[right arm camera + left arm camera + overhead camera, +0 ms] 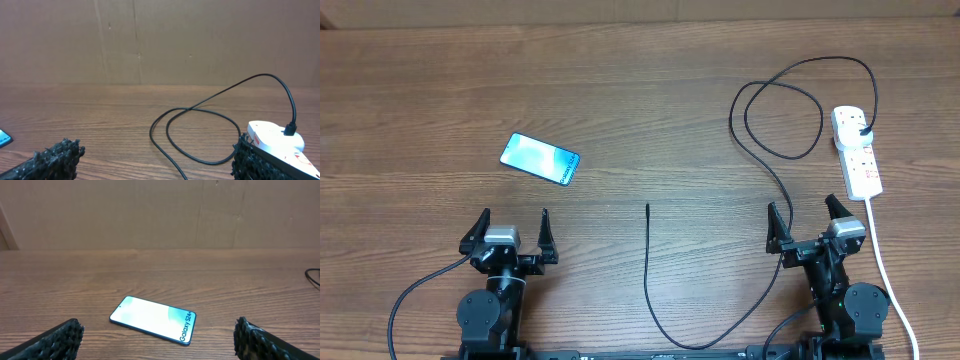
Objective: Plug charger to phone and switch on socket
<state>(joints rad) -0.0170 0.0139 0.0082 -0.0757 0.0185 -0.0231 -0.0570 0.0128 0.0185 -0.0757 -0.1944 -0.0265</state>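
At the near edge, left of centre: left gripper [515, 215], aimed toward the far side, wrist level and low over the table [650, 90]. Jaws spread as wide as they go, nothing between them, nothing touched. Textured black fingers [59, 339] in the bottom corners of the left wrist view, with the phone [540, 158] framed in the gap beyond.

At the near edge, right of centre: right gripper [801, 205], same low pose, aimed far, arm folded behind it. Jaws fully parted here too, and empty.

Phone flat on the wood, screen up and lit pale blue, lying at a slant, just beyond the left gripper and apart from it. "Galaxy S24+" legible along one end in the left wrist view.

Between the arms, the charger [647, 270]: thin black cable, free tip [648, 207] bare on the table, well apart from the phone. From there straight toward the near edge, curving right, then far past the left-hand finger of the right gripper into a wide loop, ending at a black plug [865, 131] seated in the socket [860, 165].

Socket at far right, white, lying near-to-far, just beyond the right gripper. Red marks on it; switch position too small to tell. White cord [888, 275] trailing from its near end toward the near right corner.

Brown wood-grain tabletop. Plain tan board wall [150, 210] behind the far edge, with faint vertical seams.
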